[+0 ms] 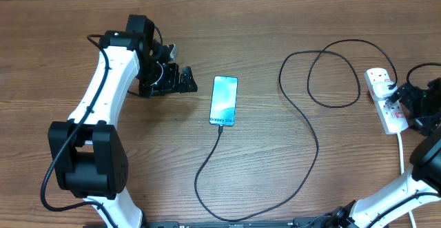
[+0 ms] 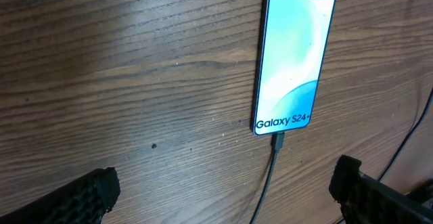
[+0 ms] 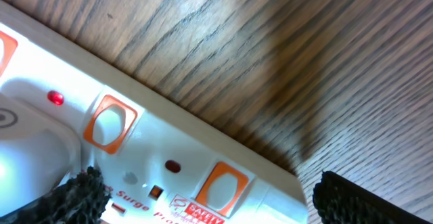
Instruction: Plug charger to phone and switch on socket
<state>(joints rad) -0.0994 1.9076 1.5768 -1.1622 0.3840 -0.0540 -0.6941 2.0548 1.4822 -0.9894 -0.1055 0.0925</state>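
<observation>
Just ahead of left claw [image 2: 223, 193], spread wide, phone [image 2: 294, 55] with charger [image 2: 270, 163] plugged in, right claw [image 3: 220, 197] spread wide over socket [image 3: 135, 149]

The table [image 1: 69, 21] is brown wood grain, smooth with a dull sheen. The phone [image 1: 224, 100] has a glossy, glass-like screen. Its cable [image 2: 270, 173] looks like matt black rubber. The power strip [image 3: 169, 139] is smooth, shiny white plastic. The left gripper [image 2: 223, 200] has black pads [image 2: 74, 200], rough and knobbly.
</observation>
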